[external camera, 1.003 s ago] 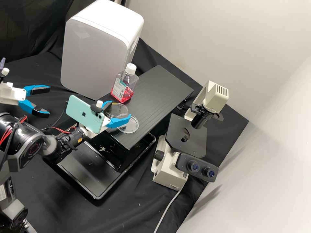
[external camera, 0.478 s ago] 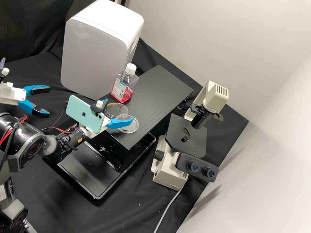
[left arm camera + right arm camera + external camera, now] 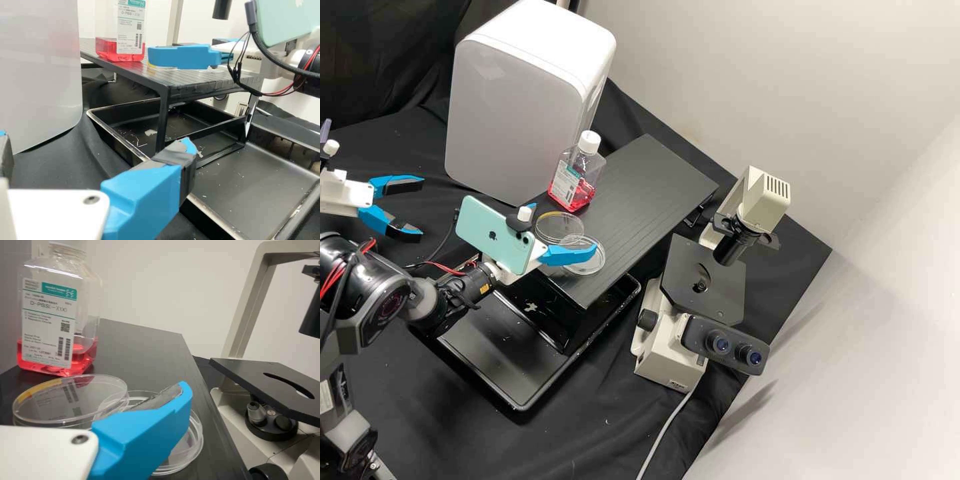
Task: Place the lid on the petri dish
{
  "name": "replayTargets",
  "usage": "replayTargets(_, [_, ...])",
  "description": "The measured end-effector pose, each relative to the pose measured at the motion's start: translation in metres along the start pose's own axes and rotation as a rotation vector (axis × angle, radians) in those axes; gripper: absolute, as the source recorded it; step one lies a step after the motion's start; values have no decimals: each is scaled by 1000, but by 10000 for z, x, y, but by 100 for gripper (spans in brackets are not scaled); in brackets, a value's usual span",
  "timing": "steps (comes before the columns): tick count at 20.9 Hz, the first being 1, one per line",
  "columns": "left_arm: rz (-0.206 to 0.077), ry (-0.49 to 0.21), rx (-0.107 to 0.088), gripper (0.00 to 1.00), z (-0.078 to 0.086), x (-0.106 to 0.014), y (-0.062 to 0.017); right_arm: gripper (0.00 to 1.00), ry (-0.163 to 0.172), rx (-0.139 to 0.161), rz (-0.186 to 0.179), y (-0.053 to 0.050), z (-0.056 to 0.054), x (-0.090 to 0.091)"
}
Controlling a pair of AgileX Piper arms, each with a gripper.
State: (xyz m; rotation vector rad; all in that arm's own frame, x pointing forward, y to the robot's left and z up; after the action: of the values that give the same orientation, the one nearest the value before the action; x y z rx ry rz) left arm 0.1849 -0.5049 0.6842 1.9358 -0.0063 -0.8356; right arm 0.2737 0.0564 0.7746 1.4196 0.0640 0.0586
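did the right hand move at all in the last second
No. The right hand has stayed where it was over the shelf.

Black-draped tabletop [image 3: 600, 427]. At its far left corner stands a white housing [image 3: 527, 100]; at its right edge, a microscope [image 3: 703, 300]; near the front, a black tray [image 3: 500, 353] bearing a ribbed shelf [image 3: 653, 180]. On the shelf stand a bottle [image 3: 575, 173], a labelled petri dish [image 3: 553, 225] and, just beside it, a second dish [image 3: 592, 261].
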Motion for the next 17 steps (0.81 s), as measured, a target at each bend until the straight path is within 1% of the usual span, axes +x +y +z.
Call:
replayTargets(4, [0, 0, 0, 100, 0, 0, 0, 100, 21, 0, -10, -28, -61, 7])
replayTargets(6, [0, -1, 0, 100, 3, 0, -1, 100, 26, -18, -15, -51, -87, 37])
replayTargets(8, [-1, -2, 0, 100, 4, 0, -2, 100, 20, -23, -33, -101, -83, 55])
replayTargets(9, [-1, -2, 0, 100, 4, 0, -2, 100, 12, -23, -41, -117, -74, 69])
replayTargets(17, [-1, -2, 0, 100, 4, 0, -2, 100, 1, -18, -40, -120, -63, 76])
